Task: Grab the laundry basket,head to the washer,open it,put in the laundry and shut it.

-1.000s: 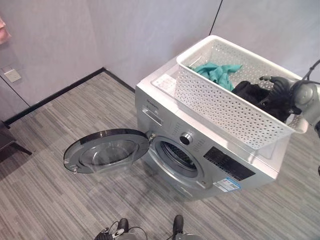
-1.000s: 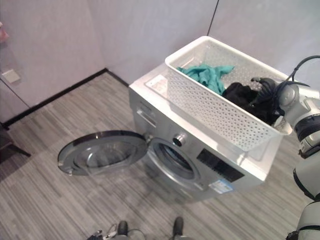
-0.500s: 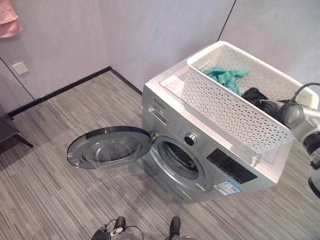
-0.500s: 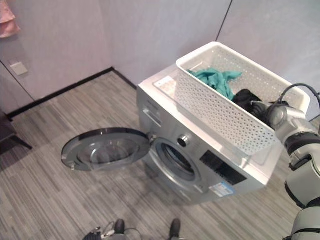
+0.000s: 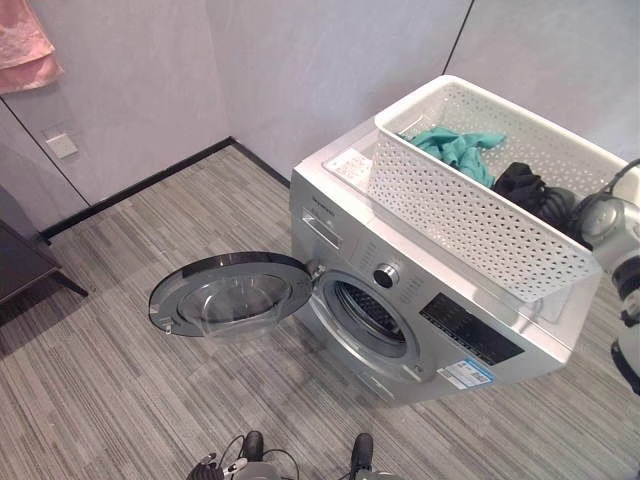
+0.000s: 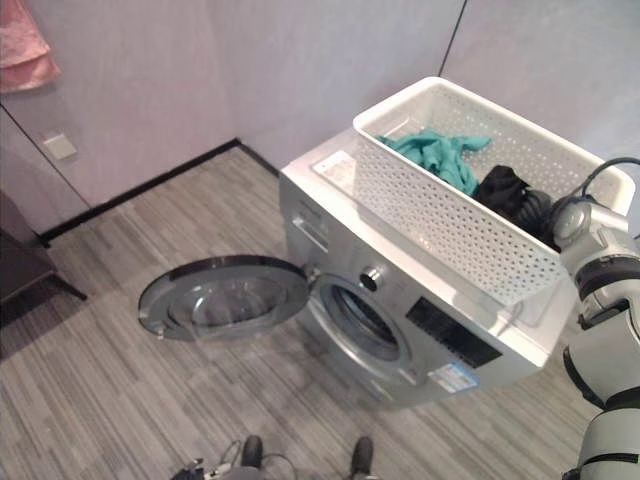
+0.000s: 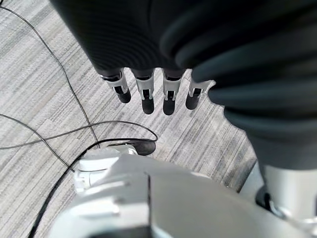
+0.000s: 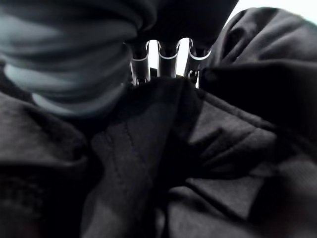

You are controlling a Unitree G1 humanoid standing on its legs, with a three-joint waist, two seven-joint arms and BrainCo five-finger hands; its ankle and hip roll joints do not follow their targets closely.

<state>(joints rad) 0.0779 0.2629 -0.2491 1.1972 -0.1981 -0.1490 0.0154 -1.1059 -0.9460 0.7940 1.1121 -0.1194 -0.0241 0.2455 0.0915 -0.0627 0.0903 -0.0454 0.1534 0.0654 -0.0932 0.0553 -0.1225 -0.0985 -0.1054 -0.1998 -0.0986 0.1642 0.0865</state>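
left hand: we see it hanging above the striped floor, fingers straight and loose, holding nothing.
right hand: it is down inside the basket, pushed into the black garment. its fingertips go under the folds, so we cannot tell if they grasp the cloth or not.
black garment: it lies all around our right hand, at the basket's end nearest to the right arm.
teal garment: it lies beyond the black one, further from our right hand, in the same basket.
laundry basket: white with many holes, it stands on top of the washer, and both clothes are still in it.
washer: silver, below the basket and below our right hand.
washer door: round, swung fully open to the left side, well apart from both hands. the drum opening is dark.
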